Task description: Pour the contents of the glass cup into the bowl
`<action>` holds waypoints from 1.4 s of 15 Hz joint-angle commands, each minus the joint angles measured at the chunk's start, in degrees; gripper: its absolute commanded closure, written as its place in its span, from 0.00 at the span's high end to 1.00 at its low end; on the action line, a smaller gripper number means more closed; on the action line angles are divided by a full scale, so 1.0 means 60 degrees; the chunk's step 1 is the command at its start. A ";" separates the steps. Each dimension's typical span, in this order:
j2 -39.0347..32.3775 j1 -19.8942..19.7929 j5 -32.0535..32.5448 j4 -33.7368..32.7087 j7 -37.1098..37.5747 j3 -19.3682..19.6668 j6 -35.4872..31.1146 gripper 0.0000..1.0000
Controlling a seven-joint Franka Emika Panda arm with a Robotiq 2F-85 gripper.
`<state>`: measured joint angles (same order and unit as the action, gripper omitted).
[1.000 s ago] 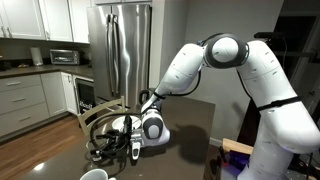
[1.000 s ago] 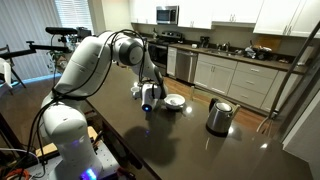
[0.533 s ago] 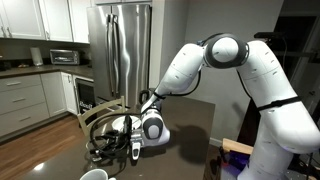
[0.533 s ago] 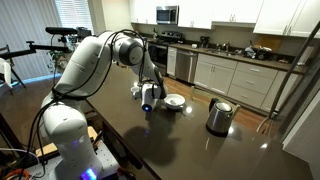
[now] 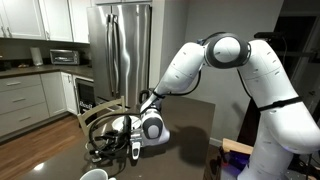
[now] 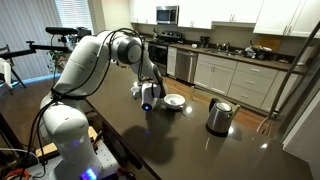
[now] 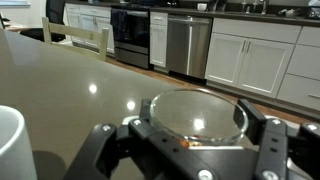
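This is a kitchen with white cupboards, a big silver fridge [image 5: 125, 50] and a long dark table [image 6: 200, 150]. The white robot arm [image 6: 85, 65] bends low over the table.

In the wrist view, a white mug [image 7: 10, 140] stands far to the left of the pincer [image 7: 188, 135], near it but not touching. I cannot see into the mug.

Next comes the pincer itself. It is squeezed tight on the glass cup [image 7: 195, 108], with one dark finger on each side of it. The fingers [image 7: 270, 145] press on its sides. The glass cup is clear and round and looks upright, with its open top facing up. Low inside it, close to the pincer, there seems to be a small brownish bit [image 7: 192, 143], but it is hard to see well.

In an exterior view, the bowl [image 6: 180, 99] sits on the table just to the right of the pincer. It is white, round and shallow. It is too small in the picture to tell what is in it.

Further right, well away from the pincer, stands a silver jug [image 6: 219, 117]. What it holds is hidden from me.
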<state>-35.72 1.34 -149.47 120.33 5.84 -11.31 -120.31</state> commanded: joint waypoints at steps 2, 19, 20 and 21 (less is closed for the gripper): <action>0.0689 0.0469 0.0185 0.0172 0.0603 0.0334 -0.0843 0.59; 0.2717 0.0677 0.0269 0.1045 0.0656 0.0595 -0.2032 0.59; 0.2861 0.0665 0.0290 0.1127 0.0674 0.0627 -0.2057 0.59; 0.3012 0.0658 0.0301 0.1218 0.0692 0.0651 -0.2067 0.59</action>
<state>-22.46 5.05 -148.82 124.83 7.77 -8.09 -131.11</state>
